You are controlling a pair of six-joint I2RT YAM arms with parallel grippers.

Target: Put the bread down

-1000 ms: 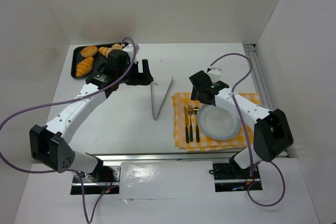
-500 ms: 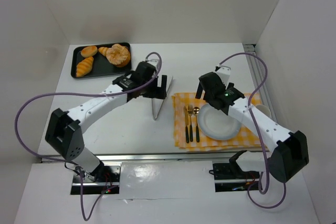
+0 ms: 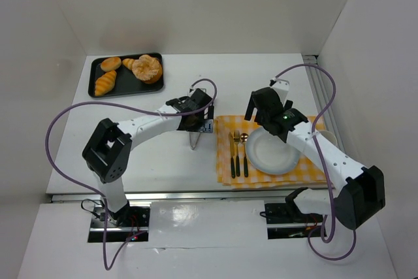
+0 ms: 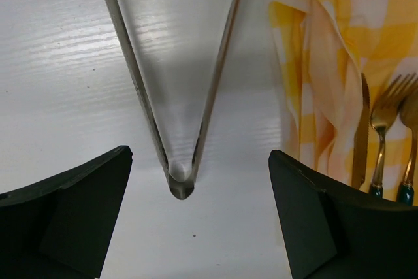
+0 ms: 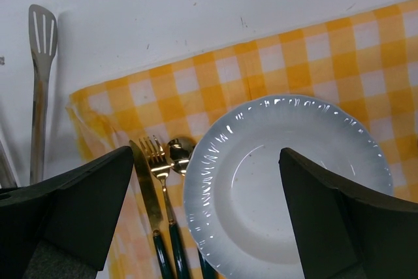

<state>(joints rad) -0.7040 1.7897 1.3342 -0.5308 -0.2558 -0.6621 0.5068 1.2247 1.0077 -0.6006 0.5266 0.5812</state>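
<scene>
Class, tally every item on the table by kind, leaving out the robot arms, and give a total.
Bread pieces: 4
Tray: 1
Tongs: 1
Cutlery pieces: 3
Plate: 1
Checked cloth: 1
Cup or bowl: 1
Total: 12

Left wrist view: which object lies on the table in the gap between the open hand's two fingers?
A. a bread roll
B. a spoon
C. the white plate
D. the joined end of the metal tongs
D: the tongs lie with their joined end in the gap of the open left hand, ungripped, and the checked cloth lies off to one side.
</scene>
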